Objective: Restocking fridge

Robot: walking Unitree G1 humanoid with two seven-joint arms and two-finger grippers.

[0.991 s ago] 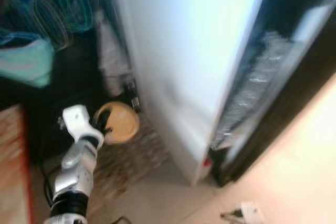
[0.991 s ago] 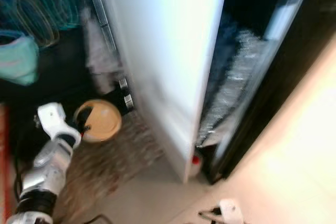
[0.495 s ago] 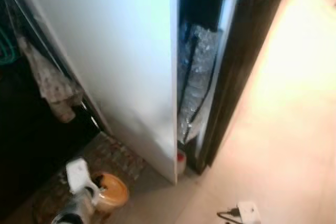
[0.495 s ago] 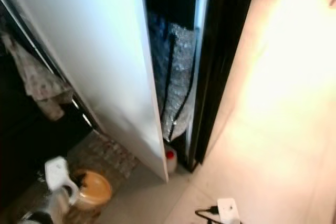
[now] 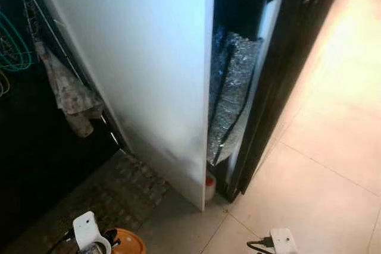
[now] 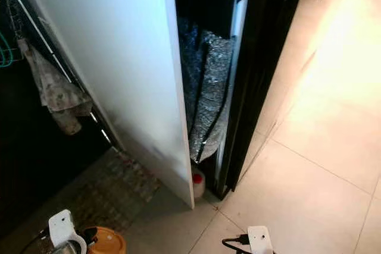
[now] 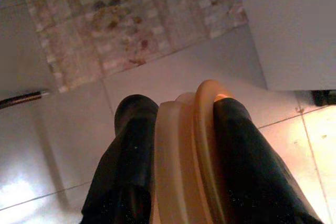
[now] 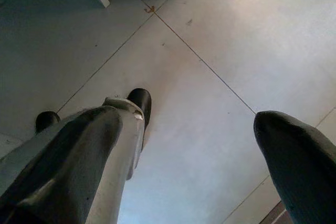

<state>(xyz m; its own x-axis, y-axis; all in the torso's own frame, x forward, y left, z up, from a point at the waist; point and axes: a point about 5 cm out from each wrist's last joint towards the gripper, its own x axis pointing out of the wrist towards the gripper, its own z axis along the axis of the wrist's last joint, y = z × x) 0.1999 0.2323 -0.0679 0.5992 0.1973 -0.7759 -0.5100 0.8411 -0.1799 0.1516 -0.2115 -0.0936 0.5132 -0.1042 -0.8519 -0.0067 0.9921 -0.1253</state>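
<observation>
Fridge (image 5: pixel 149 69) dead ahead, white door face in view, ajar. Orange lidded container (image 7: pixel 189 150) clamped between left gripper (image 7: pixel 184 145) fingers, low above tile floor (image 8: pixel 210 35). Right gripper (image 8: pixel 199 145) fingers spread apart, pointing floorward.

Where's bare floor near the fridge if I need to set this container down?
Bare tile lies open to the right of the dark fridge body, clear back to the white bracket on the right arm. The gap beside the white door is crowded: silver insulated bag, red-capped jug. The left tool holds the orange container near the patterned mat.
</observation>
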